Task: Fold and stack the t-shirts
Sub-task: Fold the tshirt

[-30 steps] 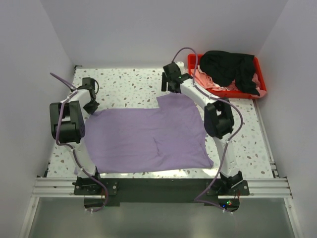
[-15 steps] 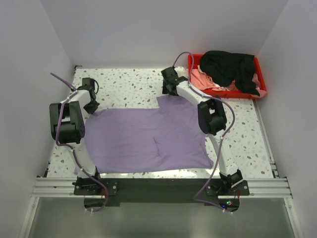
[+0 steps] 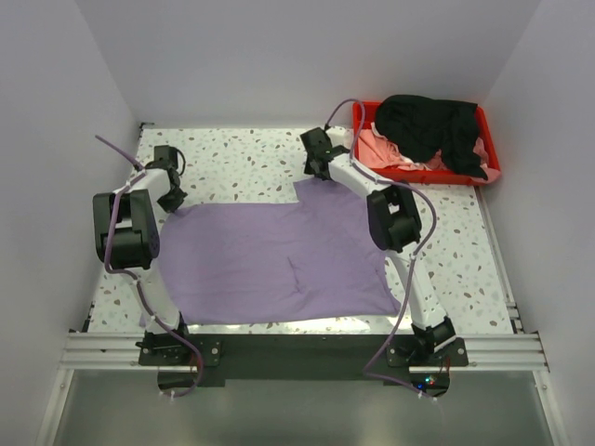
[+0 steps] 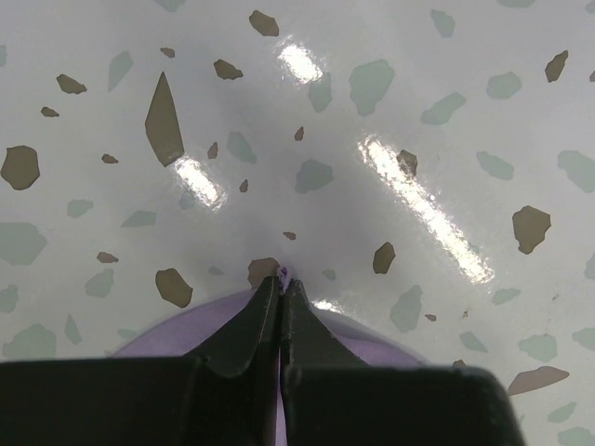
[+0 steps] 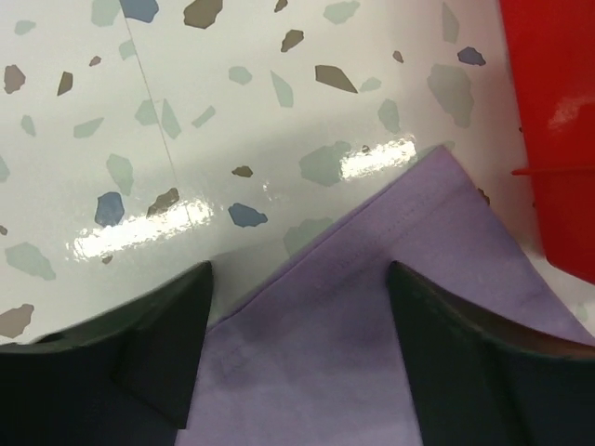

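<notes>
The lavender t-shirt point(image 3: 279, 251) lies spread flat on the speckled table. My left gripper point(image 3: 171, 197) is at its far left corner, shut on a pinch of the lavender cloth point(image 4: 282, 276). My right gripper point(image 3: 316, 165) is open above the shirt's far right corner point(image 5: 372, 307), one finger on each side of the hem, nothing held. The black t-shirt point(image 3: 429, 125) and the pale pink t-shirt point(image 3: 386, 149) lie crumpled in the red tray.
The red tray point(image 3: 493, 167) stands at the far right corner of the table; its red wall point(image 5: 558, 139) shows just right of my right gripper. White walls enclose the table on three sides. Bare speckled table point(image 3: 242, 158) lies beyond the shirt.
My right arm has swung left, bringing its gripper a little left along the shirt's far right corner. The left arm and the shirt have not moved.
</notes>
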Controlling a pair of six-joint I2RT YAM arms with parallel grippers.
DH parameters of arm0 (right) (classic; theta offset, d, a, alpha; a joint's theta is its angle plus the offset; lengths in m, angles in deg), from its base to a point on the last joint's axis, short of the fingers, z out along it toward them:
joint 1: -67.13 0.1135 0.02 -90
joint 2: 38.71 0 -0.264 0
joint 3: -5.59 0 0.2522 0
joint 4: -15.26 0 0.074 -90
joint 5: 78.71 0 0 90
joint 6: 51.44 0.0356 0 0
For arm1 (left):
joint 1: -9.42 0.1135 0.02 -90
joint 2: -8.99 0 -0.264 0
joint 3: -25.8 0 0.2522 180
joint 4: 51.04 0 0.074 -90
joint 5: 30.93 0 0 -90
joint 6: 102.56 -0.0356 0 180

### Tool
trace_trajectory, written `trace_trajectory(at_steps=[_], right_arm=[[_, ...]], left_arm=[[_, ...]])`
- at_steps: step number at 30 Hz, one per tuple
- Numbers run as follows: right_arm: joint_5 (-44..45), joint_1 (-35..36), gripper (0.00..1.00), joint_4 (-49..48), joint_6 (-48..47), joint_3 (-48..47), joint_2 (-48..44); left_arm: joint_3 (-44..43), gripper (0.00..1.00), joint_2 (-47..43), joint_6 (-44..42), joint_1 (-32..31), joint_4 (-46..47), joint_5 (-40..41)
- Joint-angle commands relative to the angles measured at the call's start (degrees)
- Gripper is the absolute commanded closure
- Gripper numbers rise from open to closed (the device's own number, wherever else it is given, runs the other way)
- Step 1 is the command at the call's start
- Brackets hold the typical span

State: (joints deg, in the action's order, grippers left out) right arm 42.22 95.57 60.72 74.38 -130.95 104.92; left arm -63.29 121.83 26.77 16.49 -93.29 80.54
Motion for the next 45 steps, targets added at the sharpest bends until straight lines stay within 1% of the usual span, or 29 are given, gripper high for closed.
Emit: trace_trajectory(at_steps=[1,3,4,6,7,9,10,12,13,15,17,19,25,28,29,31,32,33,34,36,38,41,45], right_arm=[[1.84,-0.41,0.3,1.52,1.45,3.95,-1.86],[2.02,-0.32,0.38,1.52,1.63,5.35,-2.83],[2.19,-0.41,0.48,1.35,1.72,5.97,-3.27],[2.55,-0.32,0.56,0.47,1.89,7.9,-4.67],[2.9,-0.41,0.63,0.2,1.89,8.6,-5.11],[3.25,-0.41,0.69,-1.37,2.07,10.63,-6.43],[3.08,-0.32,0.74,-2.34,2.07,11.42,-6.87],[2.9,-0.41,0.81,-4.36,1.2,12.65,-7.49],[2.81,-0.41,0.88,-4.72,0.58,12.31,-7.58],[2.55,-0.41,1.0,-4.98,-1.35,10.64,-7.75],[2.46,-0.32,1.0,-5.86,-2.76,10.28,-9.15],[1.5,-0.23,1.0,-9.19,-4.95,12.12,-11.08],[1.14,-0.15,1.0,-13.42,-7.07,22.48,-21.89],[0.26,0.2,1.0,-14.91,-8.13,29.94,-27.69],[0.0,0.29,1.0,-15.26,-8.48,31.53,-30.84],[-1.14,0.47,1.0,-16.23,-8.57,34.52,-34.02],[-1.4,0.56,1.0,-16.67,-8.48,37.93,-35.6],[-1.58,0.82,1.0,-17.46,-8.39,39.53,-38.75],[-2.37,0.91,1.0,-17.47,-8.48,42.33,-40.17],[-2.9,1.35,1.0,-17.03,-8.39,44.81,-44.11],[-4.22,1.7,1.0,-17.29,-8.39,48.85,-46.85],[-4.05,3.01,1.0,-17.2,-8.21,54.13,-52.48],[-2.38,5.03,1.0,-14.13,-8.04,59.31,-59.94]], left_arm=[[1.59,1.0,0.02,-0.57,0.14,0.72,-2.23],[1.59,1.0,-0.16,-0.48,0.14,0.72,-2.23],[1.59,1.0,-0.25,-0.4,0.22,0.63,-2.23],[1.59,1.0,-0.51,-0.4,0.14,0.54,-2.23],[1.68,1.0,-0.86,-0.4,0.14,0.54,-2.05],[1.76,1.0,-1.21,-0.31,0.14,0.46,-1.96],[1.85,1.0,-1.48,-0.31,0.14,0.45,-2.05],[1.94,1.0,-1.83,-0.13,0.14,0.45,-2.4],[1.94,1.0,-2.18,-0.13,0.14,0.45,-2.49],[2.2,1.0,-2.71,0.04,0.14,0.54,-3.1],[2.99,1.0,-4.11,0.22,0.14,1.15,-3.28],[4.48,1.0,-5.95,0.66,0.14,1.85,-3.54],[8.53,1.0,-11.92,2.24,0.14,2.56,-4.07],[10.64,1.0,-15.27,2.77,0.14,2.65,-3.81],[11.95,1.0,-16.23,3.29,0.14,2.65,-3.72],[13.45,1.0,-19.31,3.82,0.14,3.18,-3.63],[15.02,1.0,-20.28,4.08,0.14,3.27,-3.63],[15.91,1.0,-21.42,4.78,0.14,3.44,-3.55],[16.87,1.0,-23.78,5.22,0.14,3.62,-3.46],[19.77,1.0,-27.21,6.37,0.14,3.79,-3.37],[22.14,1.0,-29.42,7.59,0.14,3.44,-2.67],[24.6,1.0,-34.25,9.61,0.14,1.78,-0.3],[28.3,1.0,-42.15,12.34,0.14,-0.33,1.9]])
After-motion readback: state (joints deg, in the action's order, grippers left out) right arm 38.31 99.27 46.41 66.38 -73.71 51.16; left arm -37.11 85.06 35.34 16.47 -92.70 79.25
